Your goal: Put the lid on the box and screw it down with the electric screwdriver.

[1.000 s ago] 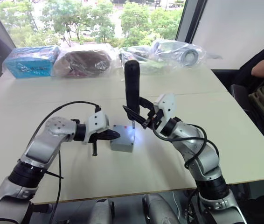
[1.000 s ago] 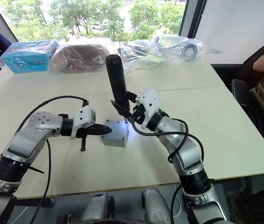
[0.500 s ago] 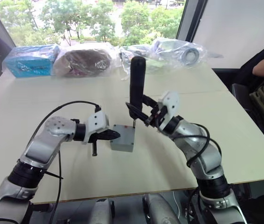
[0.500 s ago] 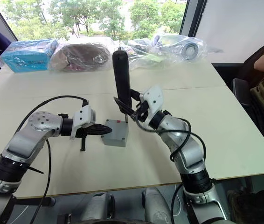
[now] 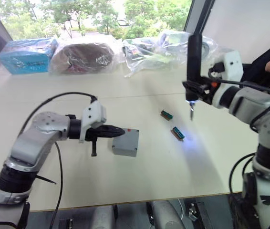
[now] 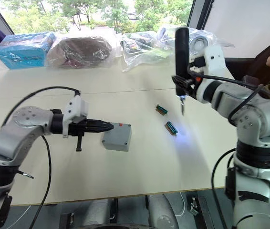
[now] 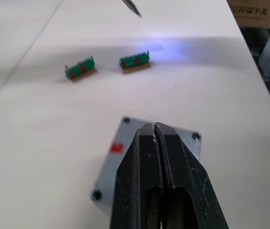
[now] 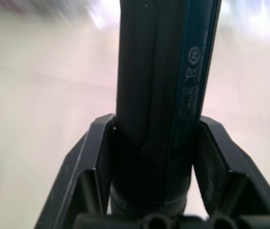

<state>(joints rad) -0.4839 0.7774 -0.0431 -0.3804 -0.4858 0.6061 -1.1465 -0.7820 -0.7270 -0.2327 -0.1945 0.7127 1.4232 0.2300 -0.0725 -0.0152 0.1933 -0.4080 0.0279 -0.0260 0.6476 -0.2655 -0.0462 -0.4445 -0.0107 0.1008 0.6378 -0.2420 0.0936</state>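
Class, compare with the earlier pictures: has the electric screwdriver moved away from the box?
Yes. The right hand has carried the electric screwdriver off the box toward the robot's right; its tip now hangs above the table by the two green connector blocks.

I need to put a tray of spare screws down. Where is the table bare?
Bare: the near strip of the table in front of the box, and the far left stretch before the bagged items. Crowded: around the two connector blocks, under the electric screwdriver.

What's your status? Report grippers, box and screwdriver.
Left gripper shut, tips just above the lidded small square grey box. Right gripper shut on the dark pen-shaped electric screwdriver, upright, clear of box. Two green connector blocks on table between.
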